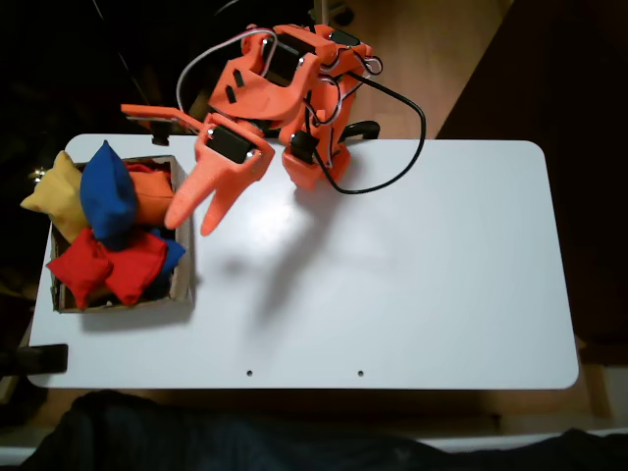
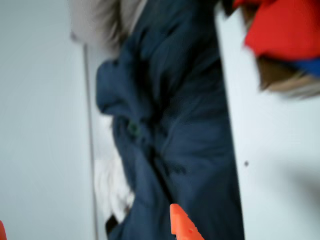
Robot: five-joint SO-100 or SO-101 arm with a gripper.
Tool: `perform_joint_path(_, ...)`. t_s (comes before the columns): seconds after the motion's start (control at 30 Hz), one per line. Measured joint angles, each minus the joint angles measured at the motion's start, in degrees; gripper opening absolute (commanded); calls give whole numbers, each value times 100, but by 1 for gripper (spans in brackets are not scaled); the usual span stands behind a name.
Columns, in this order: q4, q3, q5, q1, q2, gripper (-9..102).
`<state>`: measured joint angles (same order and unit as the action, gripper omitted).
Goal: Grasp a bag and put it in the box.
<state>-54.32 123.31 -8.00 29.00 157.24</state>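
Fixed view, from above. White table, rounded corners, two small dark dots near its front edge. Orange arm mounted at the rear edge, black cable looping from it onto the tabletop. Gripper angled down and leftward, tips above the bare table just beside the right wall of the box; fingers spread wide, nothing between them. Shadow of the arm cast on the table right of the box.

Box at the left end of the table, brown cardboard, low walls, heaped with beanbags. Blue bag on top of the pile at the rear left, rising above the rim and reaching past the rear wall. Orange beanbag just right of it, yellow beanbag hanging over the left wall, two red beanbags across the front. Second patch of blue visible under the red ones near the right wall. Dark clamp at the front-left table corner.

Wrist view, blurred. Dark blue cloth, creased, running down the middle of the picture beyond the table edge; identity not determinable. White surface on either side. Red beanbag and brown box edge at upper right, sliver of blue beside them. One orange fingertip at the bottom edge, another sliver of orange at bottom left; wide gap between them, empty.
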Motion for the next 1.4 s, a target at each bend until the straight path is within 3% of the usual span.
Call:
perform_joint_path(0.1, 246, 352, 35, -413, 387, 37)
perform_joint_path(0.67, 1477, 2355, 18, -1986, 2030, 1)
perform_joint_path(1.17, 1354, 3946, -26, -2760, 2936, 0)
perform_joint_path(1.4, 817, 4430, -35, -2830, 3111, 0)
